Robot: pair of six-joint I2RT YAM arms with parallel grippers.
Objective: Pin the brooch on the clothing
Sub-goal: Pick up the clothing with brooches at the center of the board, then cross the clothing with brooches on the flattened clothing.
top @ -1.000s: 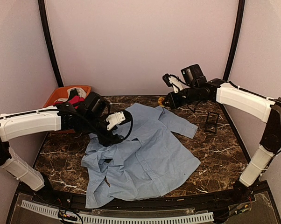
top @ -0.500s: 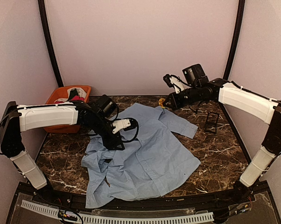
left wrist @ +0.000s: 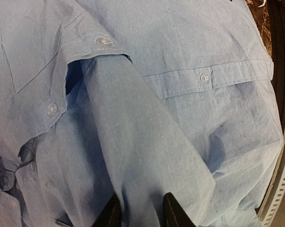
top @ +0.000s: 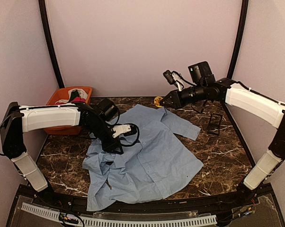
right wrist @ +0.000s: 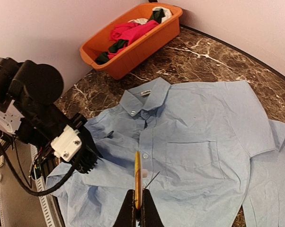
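Over the far counter (top: 223, 142), right claw (right wrist: 138, 202) has risen off the shirt (top: 154, 158), pinching the yellow brooch (right wrist: 137, 172) edge-on. Left claw (left wrist: 142, 213) has narrowed onto a raised fold. Shirt lies spread mid-counter, pale blue, rumpled at left.

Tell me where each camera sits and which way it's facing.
Top: above and behind the robot, looking down on the shirt; left gripper and right gripper show.
Left wrist: close over the shirt, looking down; left gripper closing on a fold.
Right wrist: high at the back, facing the basket and left gripper; right gripper holds the brooch.
Shared: all three see the shirt.
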